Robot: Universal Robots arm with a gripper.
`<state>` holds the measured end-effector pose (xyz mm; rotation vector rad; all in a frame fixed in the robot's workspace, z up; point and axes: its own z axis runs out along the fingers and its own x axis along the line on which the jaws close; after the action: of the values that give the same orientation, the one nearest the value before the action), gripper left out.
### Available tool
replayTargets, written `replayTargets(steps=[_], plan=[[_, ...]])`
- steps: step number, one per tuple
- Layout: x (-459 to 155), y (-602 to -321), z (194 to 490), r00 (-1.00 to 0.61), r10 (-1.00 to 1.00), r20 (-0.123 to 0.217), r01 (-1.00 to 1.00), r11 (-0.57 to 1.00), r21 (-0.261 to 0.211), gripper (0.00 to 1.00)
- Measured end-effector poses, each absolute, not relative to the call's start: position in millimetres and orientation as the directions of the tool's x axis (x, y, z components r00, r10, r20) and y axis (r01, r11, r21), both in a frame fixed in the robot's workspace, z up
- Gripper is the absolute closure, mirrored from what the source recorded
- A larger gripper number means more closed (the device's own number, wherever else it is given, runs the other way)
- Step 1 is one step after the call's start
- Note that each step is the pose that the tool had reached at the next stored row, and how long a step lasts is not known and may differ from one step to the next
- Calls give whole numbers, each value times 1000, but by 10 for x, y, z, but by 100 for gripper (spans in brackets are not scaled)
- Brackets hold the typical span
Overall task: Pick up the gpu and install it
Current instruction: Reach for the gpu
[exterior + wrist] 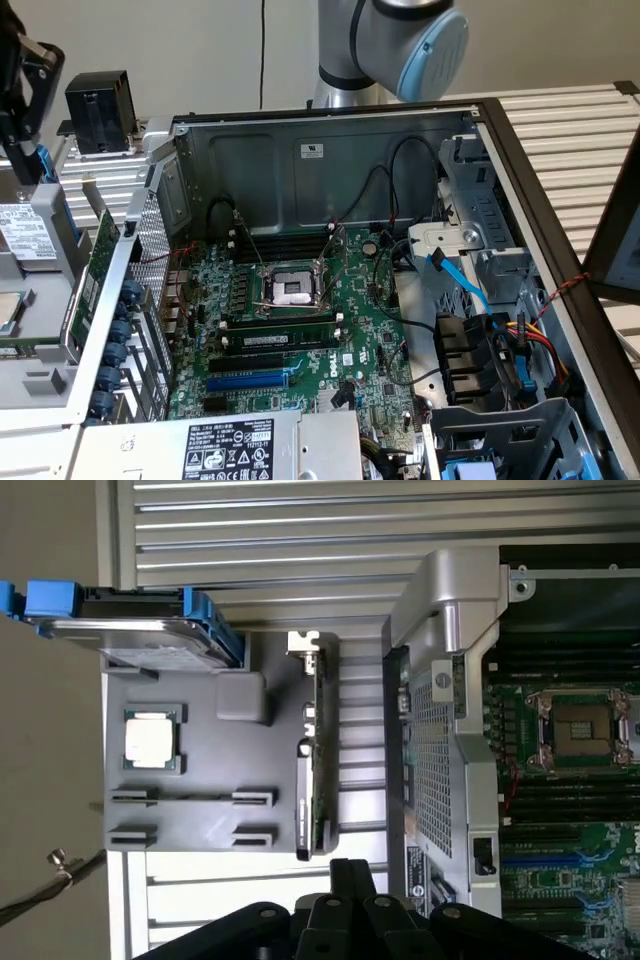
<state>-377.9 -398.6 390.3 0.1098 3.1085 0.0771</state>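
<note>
Slatted metal counter [570,130], pale wall behind. An open computer case [330,160] lies on it with the motherboard [300,340] exposed. The blue expansion slot [248,380] looks bare, so nothing is installed yet. A grey parts tray [200,820] sits just outside the case's rear wall. The gpu [312,770] stands on edge in the tray, on the side nearest the case, not yet lifted. The gripper [350,895] hovers near the card's end and carries nothing; I cannot tell whether it is spread or pressed together. Pickup and seating both remain.

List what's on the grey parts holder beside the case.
On the grey holder: a hard drive with blue rails, a CPU chip lying flat, and the gpu standing on edge. One pair of slots holds a RAM stick on edge; the other pair is bare. The drive covers whatever lies under it.
</note>
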Motion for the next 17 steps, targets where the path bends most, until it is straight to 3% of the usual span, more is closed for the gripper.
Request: replayTargets(steps=[7,17], plan=[[-3911,-3929,3887,-996,73,-57,70,996,56,89],[-4040,-3802,3819,-996,74,-57,71,995,67,89]])
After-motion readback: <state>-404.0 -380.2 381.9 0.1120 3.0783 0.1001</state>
